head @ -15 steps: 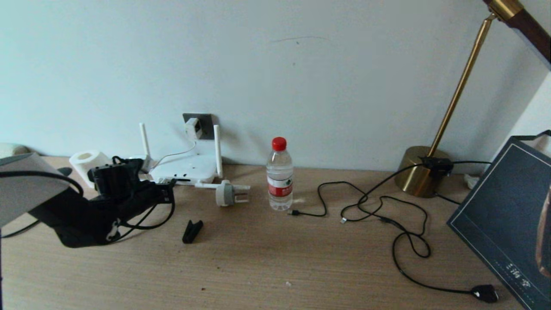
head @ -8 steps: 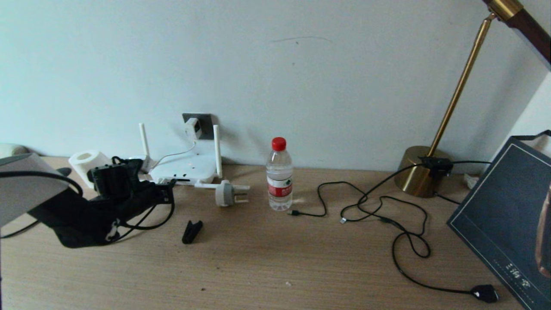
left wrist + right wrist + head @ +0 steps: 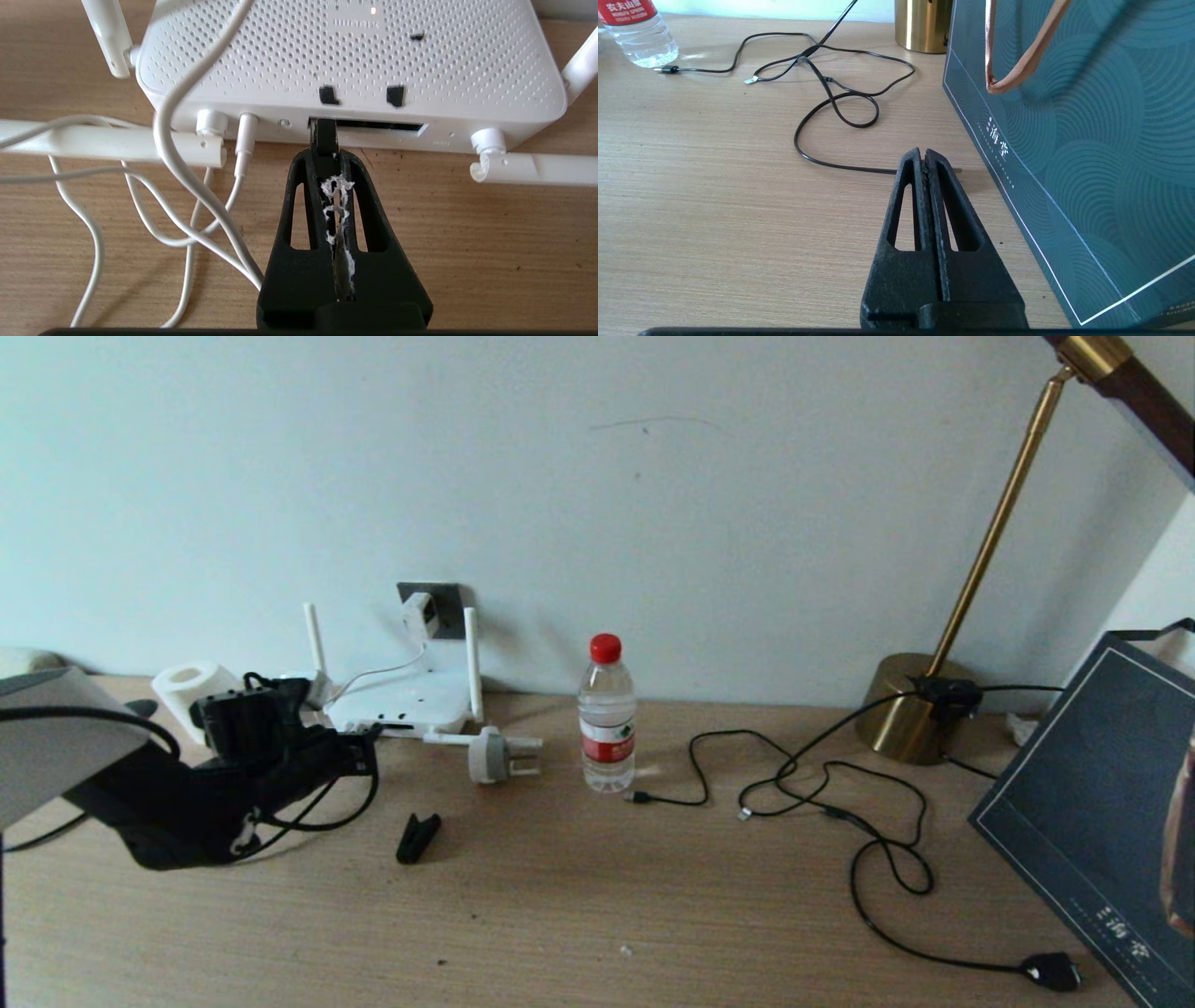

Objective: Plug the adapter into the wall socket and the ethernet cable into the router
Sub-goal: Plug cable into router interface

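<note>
Fingers (image 3: 299, 196) of the left gripper (image 3: 325, 156) are pressed together on the black plug of the ethernet cable (image 3: 322, 135), whose tip is seen at the left end of the dark slot in the router (image 3: 355, 60). Seen from the head, the router lies at 10 o'clock beneath the wall socket (image 3: 446, 597), where the adapter (image 3: 418, 612) sits. The right gripper (image 3: 924, 158) is closed, idle beside a bag (image 3: 1087, 140).
</note>
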You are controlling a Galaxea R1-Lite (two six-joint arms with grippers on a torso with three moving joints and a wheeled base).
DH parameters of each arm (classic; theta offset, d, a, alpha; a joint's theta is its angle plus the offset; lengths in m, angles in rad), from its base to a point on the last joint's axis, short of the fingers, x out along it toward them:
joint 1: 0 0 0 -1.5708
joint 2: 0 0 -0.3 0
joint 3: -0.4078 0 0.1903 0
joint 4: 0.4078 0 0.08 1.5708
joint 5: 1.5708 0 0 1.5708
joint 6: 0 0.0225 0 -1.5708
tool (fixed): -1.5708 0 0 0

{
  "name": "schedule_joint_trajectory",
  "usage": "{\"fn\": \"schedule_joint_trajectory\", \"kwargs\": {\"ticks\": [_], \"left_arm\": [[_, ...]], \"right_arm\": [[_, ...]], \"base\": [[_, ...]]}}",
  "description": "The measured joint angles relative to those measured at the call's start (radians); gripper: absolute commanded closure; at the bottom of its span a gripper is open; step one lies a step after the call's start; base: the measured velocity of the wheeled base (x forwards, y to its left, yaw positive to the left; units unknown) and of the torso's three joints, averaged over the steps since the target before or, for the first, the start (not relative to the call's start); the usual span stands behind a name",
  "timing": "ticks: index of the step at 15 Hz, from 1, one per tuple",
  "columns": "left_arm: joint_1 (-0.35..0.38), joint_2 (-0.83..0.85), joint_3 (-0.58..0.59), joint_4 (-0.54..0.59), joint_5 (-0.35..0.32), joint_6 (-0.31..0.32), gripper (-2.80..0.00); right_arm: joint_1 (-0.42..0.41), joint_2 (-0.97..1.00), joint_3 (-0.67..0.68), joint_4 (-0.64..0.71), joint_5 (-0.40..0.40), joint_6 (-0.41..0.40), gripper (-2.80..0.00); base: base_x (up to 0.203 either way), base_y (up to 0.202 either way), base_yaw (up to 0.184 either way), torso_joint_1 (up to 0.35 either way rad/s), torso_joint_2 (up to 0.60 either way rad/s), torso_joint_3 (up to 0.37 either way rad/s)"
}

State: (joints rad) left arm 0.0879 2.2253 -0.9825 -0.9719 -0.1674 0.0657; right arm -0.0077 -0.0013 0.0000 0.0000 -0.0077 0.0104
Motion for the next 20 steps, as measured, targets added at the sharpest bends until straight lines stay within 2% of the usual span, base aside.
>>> {"fn": "schedule_joint_trajectory", "kwargs": {"ticks": [20], "left_arm": [[0.001,0.038,-0.035,-0.005,0.000,0.000,0.00]], "right_arm": [[0.000,0.000,0.000,0.000,0.000,0.000,0.00]], "base": [[0.000,0.000,0.000,0.000,0.00,0.000]]}}
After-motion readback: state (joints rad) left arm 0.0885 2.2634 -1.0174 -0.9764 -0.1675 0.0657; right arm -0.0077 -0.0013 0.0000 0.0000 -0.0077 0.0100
